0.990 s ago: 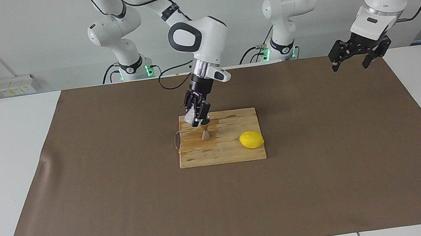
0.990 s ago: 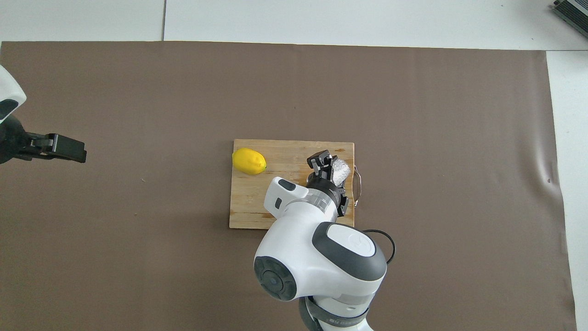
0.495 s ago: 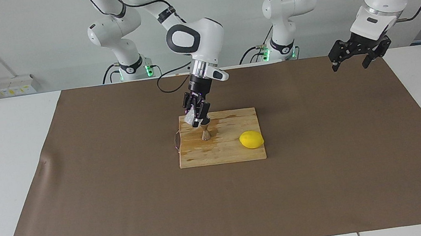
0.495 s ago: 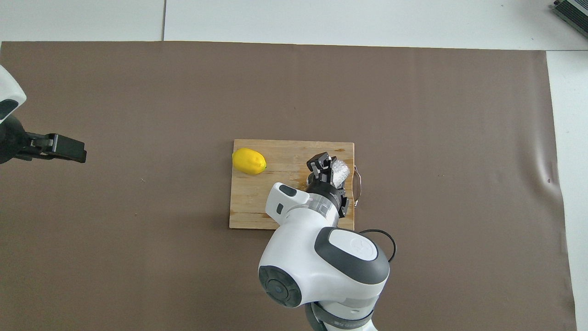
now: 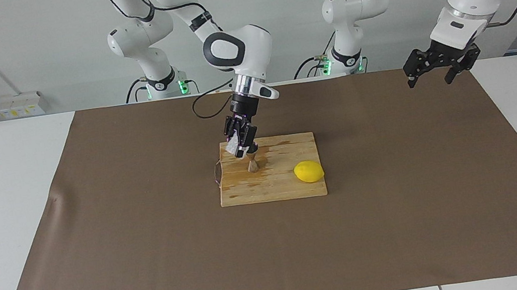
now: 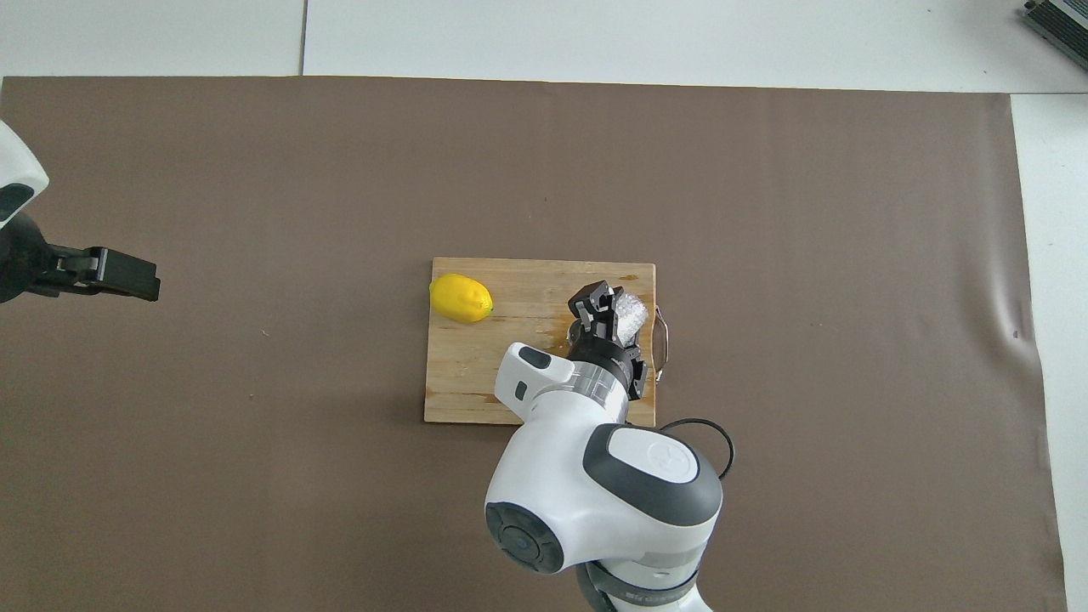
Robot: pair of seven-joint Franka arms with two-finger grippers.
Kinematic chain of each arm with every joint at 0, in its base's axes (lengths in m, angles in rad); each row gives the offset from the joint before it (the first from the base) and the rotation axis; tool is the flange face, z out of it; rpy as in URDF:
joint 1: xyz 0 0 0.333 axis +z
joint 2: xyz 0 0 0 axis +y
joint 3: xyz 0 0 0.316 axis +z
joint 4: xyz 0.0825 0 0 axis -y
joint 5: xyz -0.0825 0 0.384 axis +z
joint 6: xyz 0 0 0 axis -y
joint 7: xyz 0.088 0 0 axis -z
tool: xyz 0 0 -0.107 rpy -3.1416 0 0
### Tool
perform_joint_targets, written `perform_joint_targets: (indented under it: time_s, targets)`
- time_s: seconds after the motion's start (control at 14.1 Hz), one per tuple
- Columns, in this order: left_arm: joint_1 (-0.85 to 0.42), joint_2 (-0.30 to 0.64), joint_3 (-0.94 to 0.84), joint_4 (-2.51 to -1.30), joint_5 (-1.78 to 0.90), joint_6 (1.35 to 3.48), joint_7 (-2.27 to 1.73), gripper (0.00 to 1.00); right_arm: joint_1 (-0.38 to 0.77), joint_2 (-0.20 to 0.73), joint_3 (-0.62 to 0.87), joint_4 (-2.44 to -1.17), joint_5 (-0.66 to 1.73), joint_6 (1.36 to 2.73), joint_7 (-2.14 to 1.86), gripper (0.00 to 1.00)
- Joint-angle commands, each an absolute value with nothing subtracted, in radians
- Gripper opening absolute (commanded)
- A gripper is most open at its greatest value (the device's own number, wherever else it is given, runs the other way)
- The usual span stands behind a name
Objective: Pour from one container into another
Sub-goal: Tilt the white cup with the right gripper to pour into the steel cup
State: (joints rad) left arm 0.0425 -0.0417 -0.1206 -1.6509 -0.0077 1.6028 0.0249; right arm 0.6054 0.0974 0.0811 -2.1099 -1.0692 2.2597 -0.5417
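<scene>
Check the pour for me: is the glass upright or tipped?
Tipped. The glass, held in the right gripper, leans mouth-down toward the jigger standing on the board.

The squat clear faceted glass tumbler (image 5: 233, 143) is showing only as a pale sliver between the right gripper's black fingers (image 5: 244, 143), and whether liquid is leaving it is too small to tell. The small shiny steel hourglass jigger (image 5: 252, 164) is lying almost wholly hidden under that gripper in the overhead view. The left gripper (image 6: 127, 274) is being cut off by the overhead view's edge.
</scene>
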Motion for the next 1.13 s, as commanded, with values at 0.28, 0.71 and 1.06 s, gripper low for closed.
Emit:
perform_joint_targets:
  time_s: [0.28,0.71,1.06]
  targets:
    - [0.054,-0.064,-0.124,-1.669,-0.021,1.595,0.04,1.0,0.581,0.066,0.087,-2.154,-1.152,2.307,-0.474,0.44]
    - [0.054,-0.064,-0.124,-1.669,-0.021,1.595,0.04,1.0,0.578,0.071,0.087,-2.146,-1.152,2.313,-0.459,0.44]
    - [0.054,-0.064,-0.124,-1.669,-0.021,1.597,0.041,1.0,0.578,0.077,0.086,-2.123,-1.108,2.303,-0.459,0.44]
